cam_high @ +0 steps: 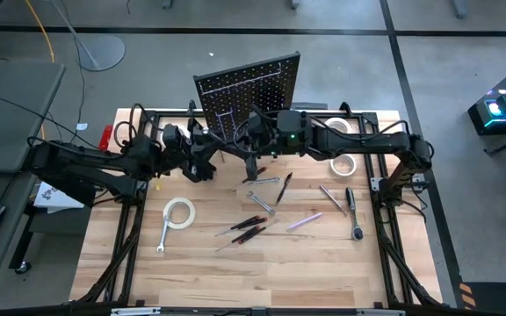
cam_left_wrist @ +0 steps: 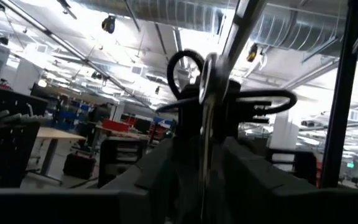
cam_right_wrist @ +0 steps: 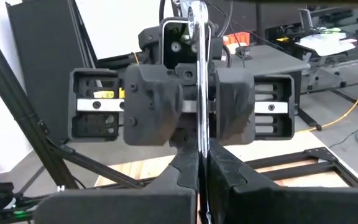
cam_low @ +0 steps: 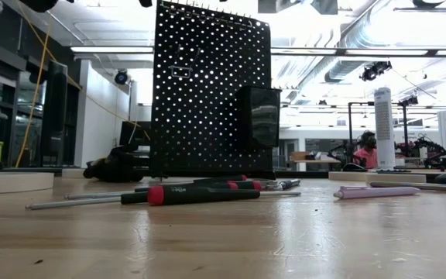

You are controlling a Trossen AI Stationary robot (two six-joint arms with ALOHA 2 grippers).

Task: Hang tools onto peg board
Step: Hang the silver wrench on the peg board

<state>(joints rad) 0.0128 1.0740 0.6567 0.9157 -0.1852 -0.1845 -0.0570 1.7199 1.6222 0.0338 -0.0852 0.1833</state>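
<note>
So the two arms are meeting up in the air over the middle of the tabletop, toward its back edge, just in front of the peg board. The right gripper is pinching a silver wrench tight between its fingers, with the wrench standing upright. The left gripper is facing it head-on and sitting around that same wrench from the other side, but I honestly can't tell whether it's actually clamping it. The board is standing upright at the middle of the back edge, with its little black bin hanging on the front. Everything else is lying flat on the wood. A white tape roll and a slim wrench are sitting toward the left edge. The red-handled screwdrivers are lying around the centre, with a purple pen just to their right. The ratchet is lying toward the right edge. Two more tape rolls are sitting near the back right corner, under the right arm.
</note>
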